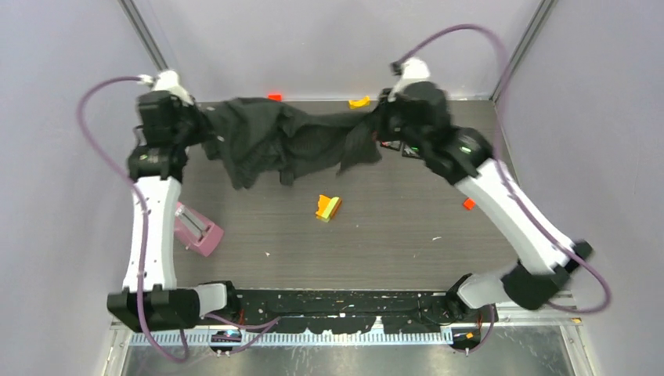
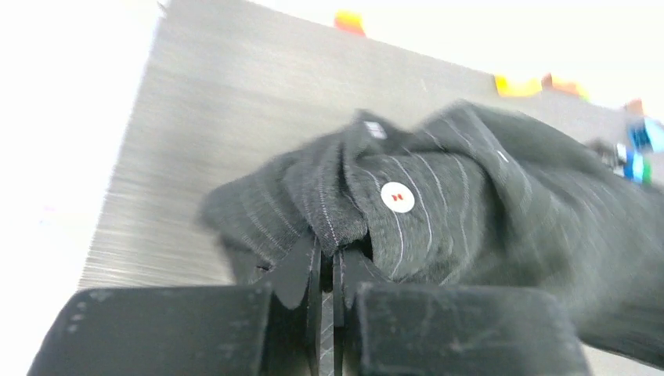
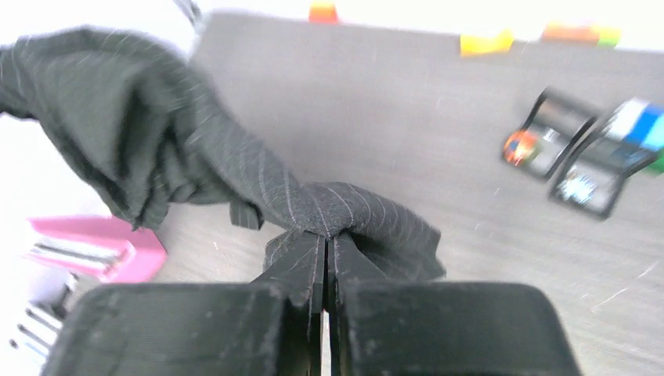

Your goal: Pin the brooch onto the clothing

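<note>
The clothing, a dark charcoal pinstriped shirt (image 1: 274,141), hangs bunched between my two grippers over the far side of the table. My left gripper (image 1: 202,133) is shut on its left end. In the left wrist view the closed gripper (image 2: 327,251) pinches a fold beside a white button (image 2: 398,197). My right gripper (image 1: 381,117) is shut on the right end. In the right wrist view it (image 3: 326,239) clamps a twisted fold of the shirt (image 3: 156,141). A small orange-yellow piece (image 1: 328,207), possibly the brooch, lies at mid-table, apart from both grippers.
A pink stapler (image 1: 196,229) lies by the left arm and shows in the right wrist view (image 3: 94,247). Small orange (image 1: 359,102) and red (image 1: 274,97) bits sit at the back edge. A red bit (image 1: 468,204) lies at the right. Black frames (image 3: 548,145) lie on the table.
</note>
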`<act>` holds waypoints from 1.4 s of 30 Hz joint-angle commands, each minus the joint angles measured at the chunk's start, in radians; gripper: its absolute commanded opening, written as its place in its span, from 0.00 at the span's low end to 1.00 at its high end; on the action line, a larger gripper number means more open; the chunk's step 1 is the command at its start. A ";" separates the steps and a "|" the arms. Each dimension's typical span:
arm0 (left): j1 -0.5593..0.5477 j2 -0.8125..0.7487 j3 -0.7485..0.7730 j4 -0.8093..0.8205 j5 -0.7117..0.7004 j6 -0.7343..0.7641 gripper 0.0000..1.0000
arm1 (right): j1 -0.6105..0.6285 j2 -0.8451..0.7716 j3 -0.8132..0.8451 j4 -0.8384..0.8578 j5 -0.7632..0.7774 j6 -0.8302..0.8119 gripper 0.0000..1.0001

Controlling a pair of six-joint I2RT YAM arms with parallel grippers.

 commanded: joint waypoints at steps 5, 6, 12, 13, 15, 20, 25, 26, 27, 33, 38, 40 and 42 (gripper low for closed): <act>0.120 -0.147 0.165 -0.207 -0.189 0.153 0.00 | 0.004 -0.441 0.007 0.058 0.273 -0.115 0.01; 0.120 -0.161 0.143 -0.217 -0.188 0.153 0.04 | 0.004 -0.493 -0.037 0.082 0.289 -0.120 0.01; 0.120 -0.221 -0.017 -0.230 0.012 0.111 0.77 | 0.004 -0.622 -0.260 0.079 0.391 -0.081 0.13; 0.120 -0.226 -0.036 -0.228 0.055 0.091 0.80 | 0.005 -0.627 -0.284 0.038 0.413 -0.064 0.15; 0.120 -0.233 -0.070 -0.209 0.182 0.065 0.84 | 0.005 -0.637 -0.348 -0.032 0.447 0.019 0.30; 0.070 -0.202 -0.117 -0.170 0.359 0.023 0.86 | 0.004 -0.644 -0.486 -0.143 0.436 0.134 0.73; -0.123 -0.162 -0.201 -0.083 0.318 -0.046 0.87 | 0.004 -0.611 -0.548 -0.109 0.374 0.181 0.79; -0.148 -0.154 -0.224 -0.054 0.315 -0.071 0.87 | 0.004 -0.602 -0.556 -0.096 0.357 0.180 0.80; -0.205 -0.136 -0.247 -0.021 0.314 -0.090 0.87 | 0.005 -0.580 -0.568 -0.079 0.355 0.184 0.84; -0.434 0.009 -0.340 0.175 0.272 -0.154 0.90 | -0.038 -0.414 -0.632 -0.053 0.357 0.237 0.97; -0.545 0.177 -0.315 0.206 0.221 -0.137 0.94 | -0.213 -0.341 -0.730 0.039 0.136 0.280 0.96; -0.568 0.238 -0.300 0.232 0.209 -0.126 0.94 | -0.280 -0.331 -0.780 0.094 0.065 0.282 0.96; -0.589 0.291 -0.274 0.233 0.184 -0.105 0.94 | -0.316 -0.318 -0.814 0.137 0.016 0.271 0.96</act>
